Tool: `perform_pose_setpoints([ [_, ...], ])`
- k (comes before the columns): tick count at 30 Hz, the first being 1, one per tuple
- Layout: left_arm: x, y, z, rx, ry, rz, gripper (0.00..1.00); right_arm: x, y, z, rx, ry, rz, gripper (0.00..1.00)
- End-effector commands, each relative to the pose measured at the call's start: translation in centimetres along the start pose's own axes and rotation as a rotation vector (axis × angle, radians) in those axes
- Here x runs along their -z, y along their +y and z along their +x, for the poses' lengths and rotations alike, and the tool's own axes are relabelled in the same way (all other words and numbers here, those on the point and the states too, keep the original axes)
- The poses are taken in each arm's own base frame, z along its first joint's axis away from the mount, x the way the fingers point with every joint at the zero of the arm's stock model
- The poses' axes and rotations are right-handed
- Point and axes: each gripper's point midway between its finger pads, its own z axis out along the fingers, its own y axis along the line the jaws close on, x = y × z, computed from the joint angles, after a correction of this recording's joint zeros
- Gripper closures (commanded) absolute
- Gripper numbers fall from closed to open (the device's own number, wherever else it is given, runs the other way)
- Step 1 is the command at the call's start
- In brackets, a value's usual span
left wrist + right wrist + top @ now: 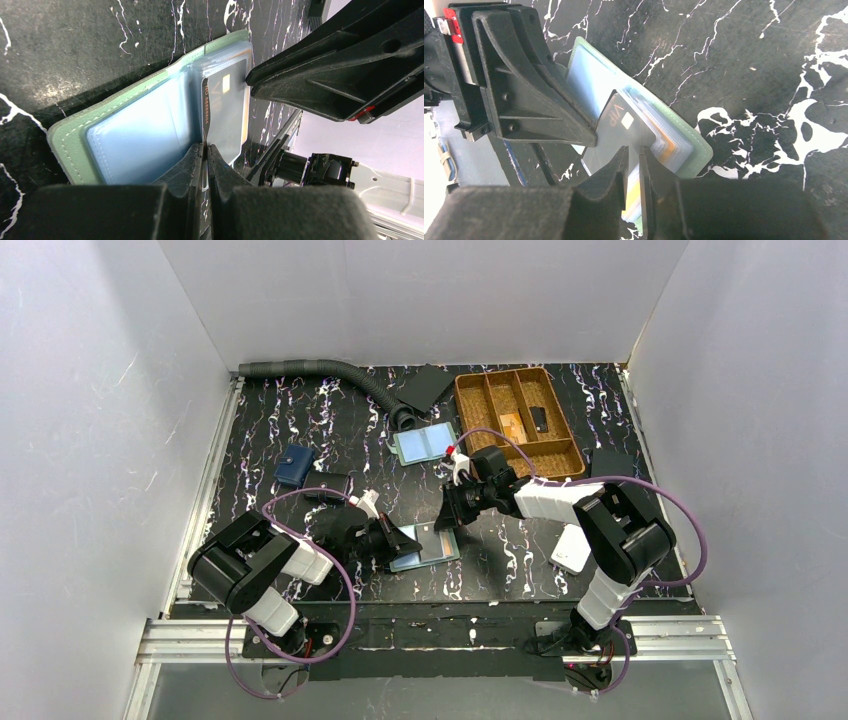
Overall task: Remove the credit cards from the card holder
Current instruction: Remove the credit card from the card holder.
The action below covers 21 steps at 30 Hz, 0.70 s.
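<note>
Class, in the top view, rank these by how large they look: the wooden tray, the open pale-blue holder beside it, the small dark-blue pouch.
1. wooden tray
2. pale-blue holder
3. dark-blue pouch
The differences are clear; no ties.

1. From above, light falls evenly; the white enclosure walls (420, 290) are bright, and shadows barely show on the black white-veined tabletop (300, 420)
2. Left wrist view: the black left gripper (205, 152) is blurred, the flat teal-edged card holder (70, 145) is sharp, its clear sleeves carry pale glare, and the right background is washed-out lavender
3. Right wrist view: the black right gripper (633, 155) is soft, the dark glossy card (616, 127) shows a dull sheen, and the lower left edge burns out white
</note>
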Motion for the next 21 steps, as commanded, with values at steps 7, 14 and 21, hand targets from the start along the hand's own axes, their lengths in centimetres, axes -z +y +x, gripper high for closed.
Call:
perform_pose_setpoints([
  [7,0.2,1.2,0.0,-0.002,-0.007,-0.037,1.0,0.0,0.2,0.0,0.002,-0.003,-0.002,0.78],
  [14,0.2,1.1,0.0,-0.004,-0.005,-0.03,1.0,-0.7,0.0,1.1,-0.032,0.031,-0.016,0.78],
  [21,0.2,1.1,0.0,0.002,-0.004,-0.029,0.96,-0.9,-0.9,1.3,-0.037,0.038,0.032,0.78],
])
